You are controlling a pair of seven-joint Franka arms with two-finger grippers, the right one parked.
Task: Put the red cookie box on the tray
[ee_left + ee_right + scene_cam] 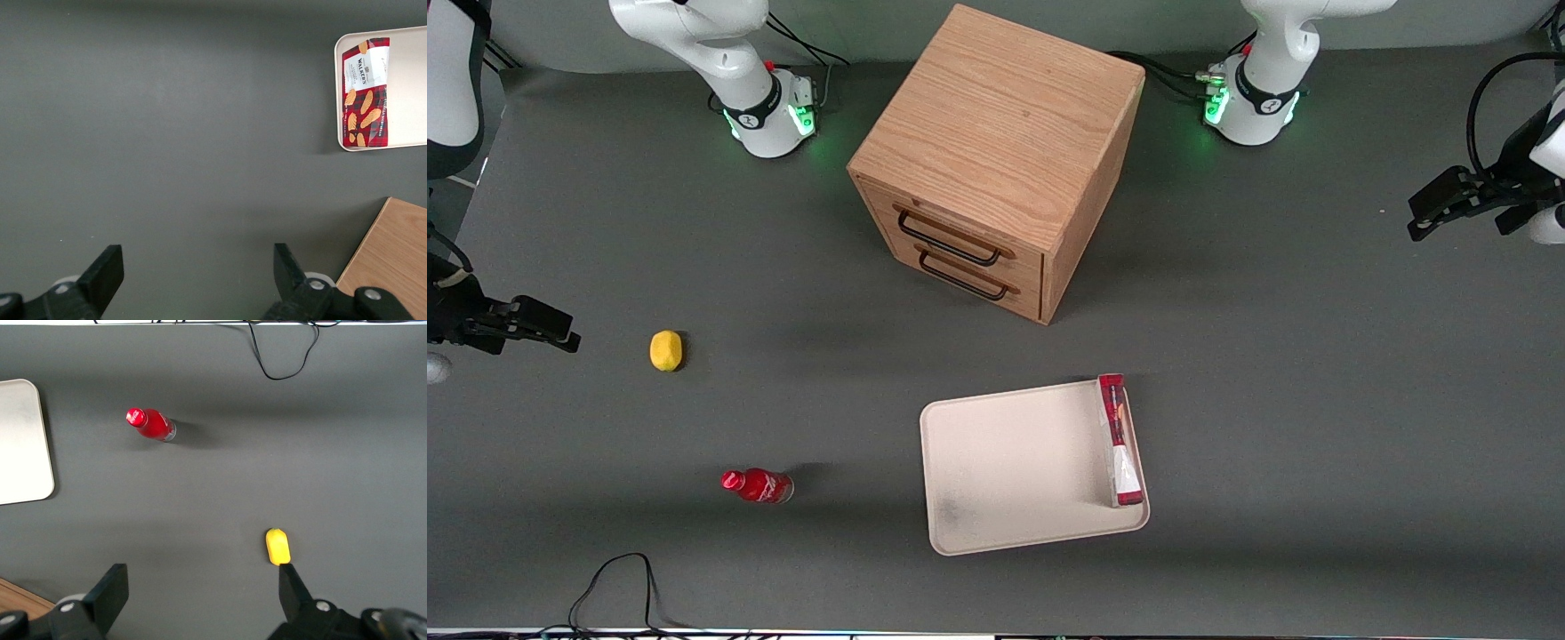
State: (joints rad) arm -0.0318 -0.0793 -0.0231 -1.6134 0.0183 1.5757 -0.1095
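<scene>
The red cookie box (1119,440) lies in the tray (1014,467) along its right rim (lower centre). The gripper (1427,218) hangs at the frame's right edge, well apart from both, above the surface (1316,356).

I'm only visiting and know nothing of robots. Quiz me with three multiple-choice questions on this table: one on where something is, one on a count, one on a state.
1. Where is the long red cookie box?
A. on the wooden cabinet
B. on the pale cream tray, along its rim
C. beside the lemon

2. How many drawer handles does the wooden cabinet show?
A. one
B. two
C. four

3. The working arm's black pincer is:
A. open and empty
B. shut on the box
C. shut on the bottle

Answers: 1 B, the box lies inside the tray's edge. 2 B, two dark handles show. 3 A, its fingers stand apart over bare table.
</scene>
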